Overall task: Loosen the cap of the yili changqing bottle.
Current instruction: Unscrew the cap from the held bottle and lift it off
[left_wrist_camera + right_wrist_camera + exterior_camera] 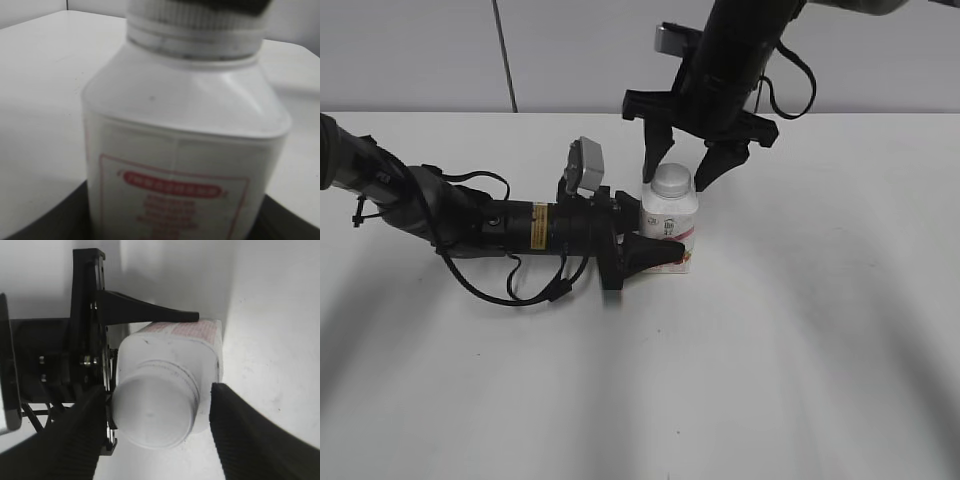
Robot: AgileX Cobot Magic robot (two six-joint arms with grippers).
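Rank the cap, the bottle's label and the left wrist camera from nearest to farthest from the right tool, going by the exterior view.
1. cap: directly below the right tool, between its fingers.
2. label: lower, on the bottle's front.
3. left wrist camera: off to the left, on the other arm.

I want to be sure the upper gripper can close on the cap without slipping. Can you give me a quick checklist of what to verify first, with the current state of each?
1. Bottle upright on the table: ok.
2. Left gripper closed on the bottle's body from the side: ok, its fingers sit against the lower body.
3. Cap on the neck, top unobstructed: ok.
4. Right gripper lined up over the cap: ok, one finger on each side of it.
5. Right gripper touching the cap: not ok, a gap shows on the right side.
6. Fingers low enough to catch the cap's ribbed edge: cannot tell.
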